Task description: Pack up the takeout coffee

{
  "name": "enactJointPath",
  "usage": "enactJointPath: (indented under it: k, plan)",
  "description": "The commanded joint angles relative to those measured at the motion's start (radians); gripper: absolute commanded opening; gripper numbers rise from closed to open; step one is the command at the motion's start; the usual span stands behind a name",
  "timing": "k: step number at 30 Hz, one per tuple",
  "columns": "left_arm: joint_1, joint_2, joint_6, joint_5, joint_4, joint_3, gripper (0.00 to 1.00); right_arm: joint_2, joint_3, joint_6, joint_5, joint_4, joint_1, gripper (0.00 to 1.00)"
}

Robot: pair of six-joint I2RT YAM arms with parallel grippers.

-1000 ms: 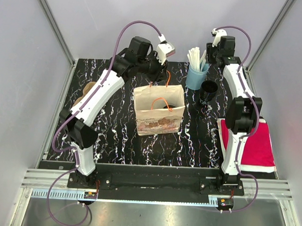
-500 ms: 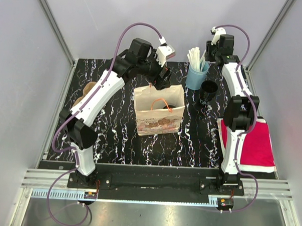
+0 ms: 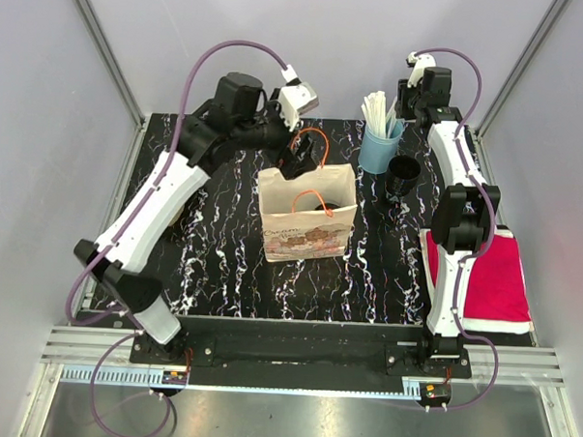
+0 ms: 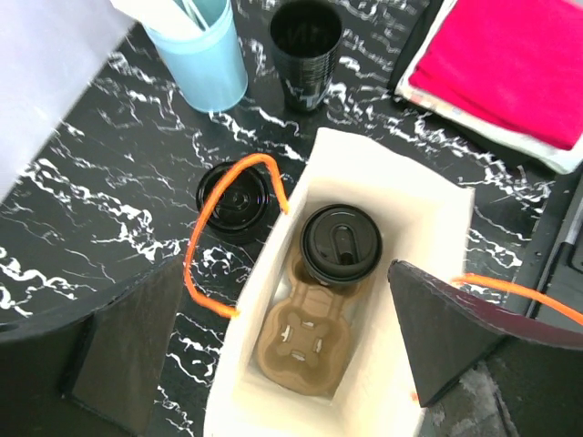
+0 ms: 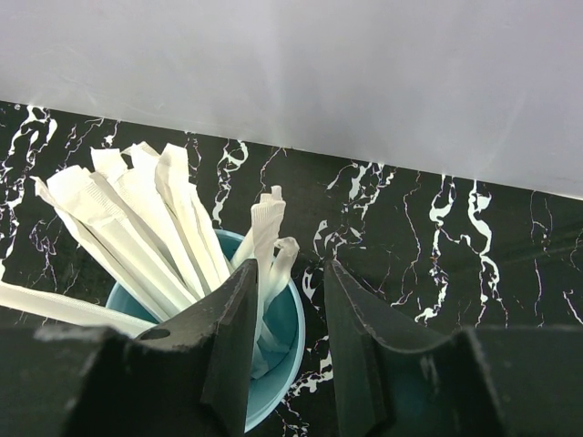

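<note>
The black marbled table [image 3: 222,264] is carrying everything. The paper bag [image 4: 428,214] is standing open directly below the left gripper [image 4: 282,346], whose jaws are spreading wide, one to each side of the bag's mouth, holding nothing. A red cloth [image 4: 510,64] is lying beyond the bag, ahead and to the right of that gripper. The blue cup [image 5: 284,332] is sitting right under the right gripper [image 5: 290,273], whose jaws are standing narrow with a gap, gripping nothing visible. A cardboard carrier [image 4: 305,341] is lying in the bag, with the lidded coffee cup [image 4: 341,244] sitting in its far pocket. Wrapped straws [image 5: 146,218] are leaning left of the right fingertips.
</note>
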Motion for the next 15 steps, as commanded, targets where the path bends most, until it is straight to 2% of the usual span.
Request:
enactJointPath:
  k: [1, 15]
  plan:
    - [-0.003, -0.105, 0.011, 0.035, 0.033, -0.037, 0.99, 0.010, 0.042, -0.010, -0.011, 0.039, 0.006, 0.40]
    - [0.026, -0.269, 0.047, -0.001, 0.051, -0.167, 0.99, 0.033, 0.081, -0.008, 0.003, 0.045, 0.004, 0.36]
